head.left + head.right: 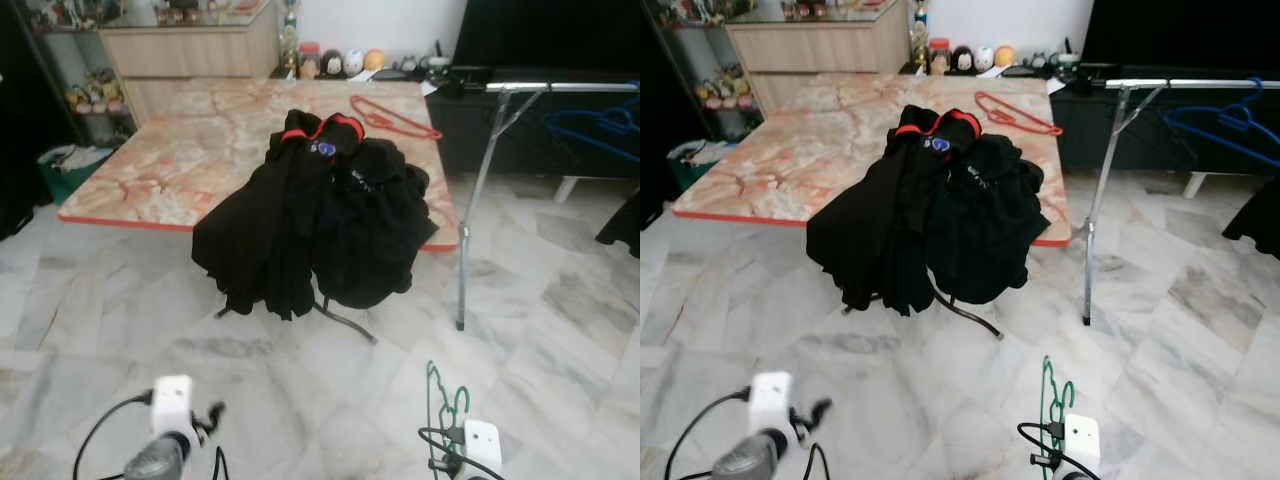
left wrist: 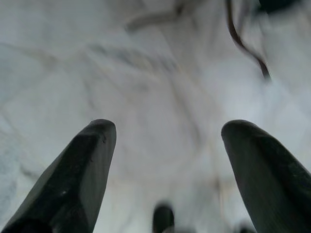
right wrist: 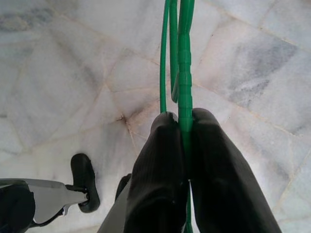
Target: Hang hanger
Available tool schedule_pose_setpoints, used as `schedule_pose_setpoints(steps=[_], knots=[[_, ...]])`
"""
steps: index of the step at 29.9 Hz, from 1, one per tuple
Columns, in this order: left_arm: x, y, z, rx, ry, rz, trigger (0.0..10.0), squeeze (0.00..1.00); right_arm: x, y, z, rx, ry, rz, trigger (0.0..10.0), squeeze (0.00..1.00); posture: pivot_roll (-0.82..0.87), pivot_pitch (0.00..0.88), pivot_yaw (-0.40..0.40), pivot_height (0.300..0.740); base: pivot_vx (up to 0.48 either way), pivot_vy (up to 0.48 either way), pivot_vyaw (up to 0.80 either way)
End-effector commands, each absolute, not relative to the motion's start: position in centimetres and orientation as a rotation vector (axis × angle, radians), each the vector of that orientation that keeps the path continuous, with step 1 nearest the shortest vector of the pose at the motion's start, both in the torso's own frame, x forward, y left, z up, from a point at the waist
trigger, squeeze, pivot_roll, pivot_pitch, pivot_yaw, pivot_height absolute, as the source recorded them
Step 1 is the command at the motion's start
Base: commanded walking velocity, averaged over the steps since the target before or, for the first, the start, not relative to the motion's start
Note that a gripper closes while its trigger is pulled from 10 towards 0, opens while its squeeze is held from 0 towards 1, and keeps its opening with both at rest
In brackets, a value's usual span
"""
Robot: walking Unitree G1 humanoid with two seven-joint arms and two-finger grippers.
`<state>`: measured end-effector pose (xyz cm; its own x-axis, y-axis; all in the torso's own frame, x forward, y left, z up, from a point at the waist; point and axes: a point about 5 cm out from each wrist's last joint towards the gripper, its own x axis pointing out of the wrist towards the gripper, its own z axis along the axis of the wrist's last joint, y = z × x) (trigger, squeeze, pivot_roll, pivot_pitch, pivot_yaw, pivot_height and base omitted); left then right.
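While the right pincer (image 3: pixel 182 121) is clenched on the green hanger (image 3: pixel 179 58), the grip looks narrow: the wire sits pinched between the two fingertips, so I judge it could twist or slip out on the way to the rail (image 1: pixel 1200 84). That rail stands well apart, beyond the table (image 1: pixel 200 150) corner, and the hook would have to be turned to catch it; a tilted hanger might miss, or knock the blue hanger (image 1: pixel 1225 125) already on it. The pile of black clothes (image 1: pixel 310 215) draped at the table edge lies off to the left and could snag a swing.

The green hanger is thin, ribbed along one strand, held at about table-top height and roughly upright at the robot's right. The left pincer (image 2: pixel 165 145) is released, holding nothing, above bare floor.
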<state>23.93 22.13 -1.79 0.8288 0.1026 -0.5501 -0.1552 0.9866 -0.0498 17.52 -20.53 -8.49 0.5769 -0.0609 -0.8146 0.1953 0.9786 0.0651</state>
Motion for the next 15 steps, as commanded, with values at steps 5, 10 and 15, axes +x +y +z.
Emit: schedule_pose_setpoints(steps=[5, 10, 15], knots=[[22.7, 22.7, -4.2, 0.048, 0.733, 0.099, 10.0, 0.0, 18.1, -20.4, -8.3, 0.132, 0.941, -0.134, 10.0, 0.0, 0.04, 0.0, 0.002, 0.716, 0.0, 0.0, 0.0], [17.9, 23.1, -7.5, 0.134, 0.973, 0.069, 10.0, 0.0, 18.1, -20.2, -8.3, 0.15, 0.929, -0.148, 10.0, 0.0, 0.02, 0.0, 0.015, 0.716, 0.0, 0.0, 0.0], [15.8, 22.2, -8.8, 0.16, 1.057, 0.036, 10.0, 0.0, 18.0, -20.2, -8.3, 0.15, 0.933, -0.148, 10.0, 0.0, 0.01, 0.0, 0.013, 0.716, 0.0, 0.0, 0.0]])
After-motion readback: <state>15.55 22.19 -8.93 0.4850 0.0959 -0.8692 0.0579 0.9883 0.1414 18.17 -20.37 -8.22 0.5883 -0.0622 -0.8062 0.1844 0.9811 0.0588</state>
